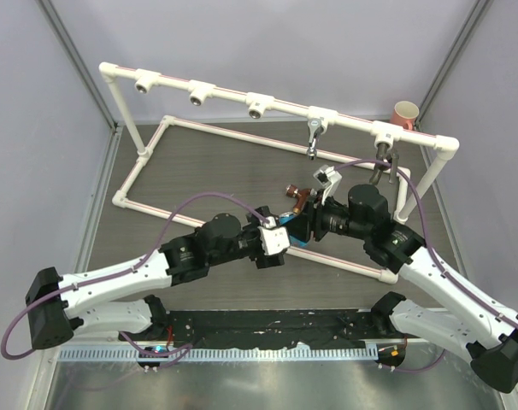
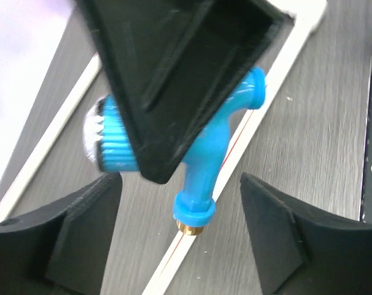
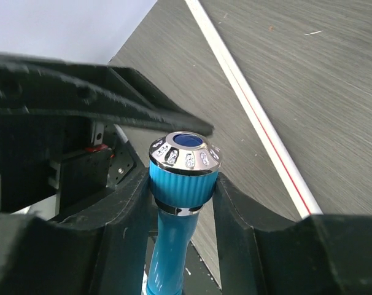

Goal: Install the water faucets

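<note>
The bright blue-handled faucet (image 3: 185, 166) is clamped by its ribbed knob between my right gripper's (image 3: 185, 184) fingers. In the left wrist view the blue faucet (image 2: 210, 160) hangs under the right finger (image 2: 174, 74), brass thread down, between my open left gripper's (image 2: 180, 239) fingers without touching them. From above, the two grippers, left (image 1: 280, 237) and right (image 1: 306, 225), meet mid-table around the blue faucet (image 1: 286, 222). The copper faucet (image 1: 297, 197) lies just behind. The silver faucet (image 1: 313, 137) and the dark grey faucet (image 1: 384, 158) hang from the white pipe rail (image 1: 285, 104).
Three tee sockets (image 1: 197, 96) on the rail's left half hold nothing. A pink cup (image 1: 405, 114) stands behind the rail's right end. The pipe frame's low front bar (image 2: 192, 243) runs under the grippers. Purple cables loop over both arms.
</note>
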